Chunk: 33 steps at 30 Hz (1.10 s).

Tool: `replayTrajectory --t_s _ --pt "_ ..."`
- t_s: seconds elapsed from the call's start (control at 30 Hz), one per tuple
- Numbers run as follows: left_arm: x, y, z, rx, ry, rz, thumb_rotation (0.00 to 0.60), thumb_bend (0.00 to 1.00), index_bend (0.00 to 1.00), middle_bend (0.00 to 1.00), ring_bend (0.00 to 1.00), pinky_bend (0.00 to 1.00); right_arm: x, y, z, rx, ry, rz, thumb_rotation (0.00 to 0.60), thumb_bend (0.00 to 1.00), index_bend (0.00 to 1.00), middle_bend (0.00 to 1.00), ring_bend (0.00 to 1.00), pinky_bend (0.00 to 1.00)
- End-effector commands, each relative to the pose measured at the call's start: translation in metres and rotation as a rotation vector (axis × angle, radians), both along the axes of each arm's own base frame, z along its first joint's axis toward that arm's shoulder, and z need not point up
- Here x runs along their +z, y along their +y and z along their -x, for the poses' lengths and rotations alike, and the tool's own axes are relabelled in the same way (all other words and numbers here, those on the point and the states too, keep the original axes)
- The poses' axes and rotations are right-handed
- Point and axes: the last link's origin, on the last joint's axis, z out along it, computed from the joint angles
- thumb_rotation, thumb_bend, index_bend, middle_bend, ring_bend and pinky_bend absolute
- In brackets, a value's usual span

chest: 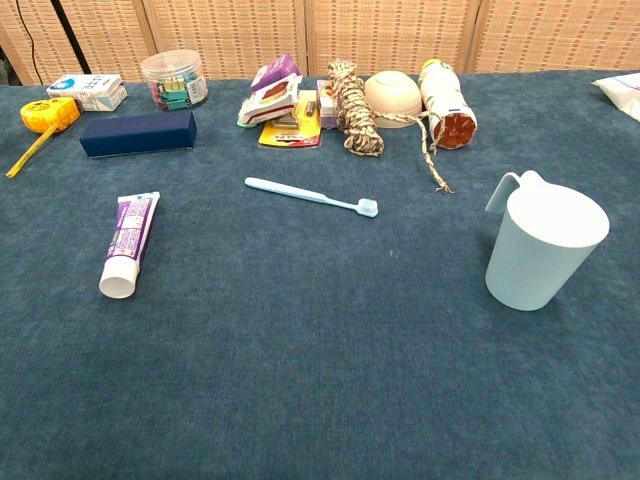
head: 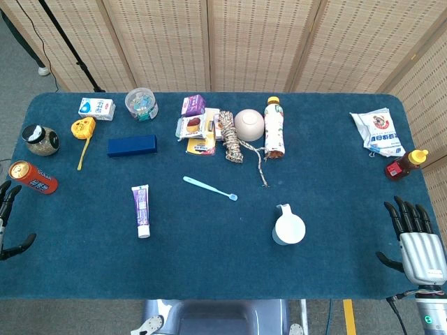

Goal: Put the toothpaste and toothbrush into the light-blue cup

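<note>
Blue-clothed bench (head: pixel 209 265) carries the toothpaste (head: pixel 141 210) and toothbrush (head: pixel 209 188) flat, well left of the upright light-blue cup (head: pixel 288 228); both the left hand (head: pixel 10 222) and right hand (head: pixel 416 241) rest spread and empty, so nothing is started and a first grasp comes next.

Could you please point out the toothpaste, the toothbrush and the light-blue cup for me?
toothpaste (chest: pixel 127 240): chest view, middle of the tube.
toothbrush (chest: pixel 305 194): chest view, middle of the handle.
light-blue cup (chest: pixel 535 268): chest view, outer wall.

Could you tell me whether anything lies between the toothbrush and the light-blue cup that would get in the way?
Nothing visible does. Only bare blue cloth lies between the toothbrush and the light-blue cup, which stands upright with its mouth open. The rope's loose tail ends behind that path.
</note>
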Motion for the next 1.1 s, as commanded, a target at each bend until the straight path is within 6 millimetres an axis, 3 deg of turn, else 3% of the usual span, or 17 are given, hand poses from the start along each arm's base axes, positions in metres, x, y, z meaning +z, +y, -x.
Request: replayTrajectory --t_s 0.03,0.27,0.47,0.63,1.1 --pt "0.000 0.001 0.001 -0.007 -0.010 0.000 0.600 0.20 0.00 0.00 0.00 0.00 -0.001 0.000 0.000 0.000 0.000 -0.003 0.600 0.00 0.00 0.00 0.00 0.00" --pt "0.002 0.000 0.002 -0.013 -0.015 0.002 0.600 0.20 0.00 0.00 0.00 0.00 -0.003 0.000 0.000 -0.006 -0.039 -0.048 0.600 0.00 0.00 0.00 0.00 0.00" --pt "0.004 -0.005 0.000 -0.028 -0.029 0.006 0.600 0.20 0.00 0.00 0.00 0.00 -0.013 -0.009 -0.008 0.049 -0.342 -0.320 0.600 0.00 0.00 0.00 0.00 0.00" --pt "0.006 -0.005 0.001 -0.018 -0.035 -0.001 0.600 0.20 0.00 0.00 0.00 0.00 -0.032 -0.023 -0.011 0.094 -0.380 -0.393 0.600 0.00 0.00 0.00 0.00 0.00" --pt "0.004 0.001 0.003 0.007 -0.034 0.006 0.600 0.20 0.00 0.00 0.00 0.00 -0.089 -0.065 -0.067 0.200 -0.390 -0.513 0.600 0.00 0.00 0.00 0.00 0.00"
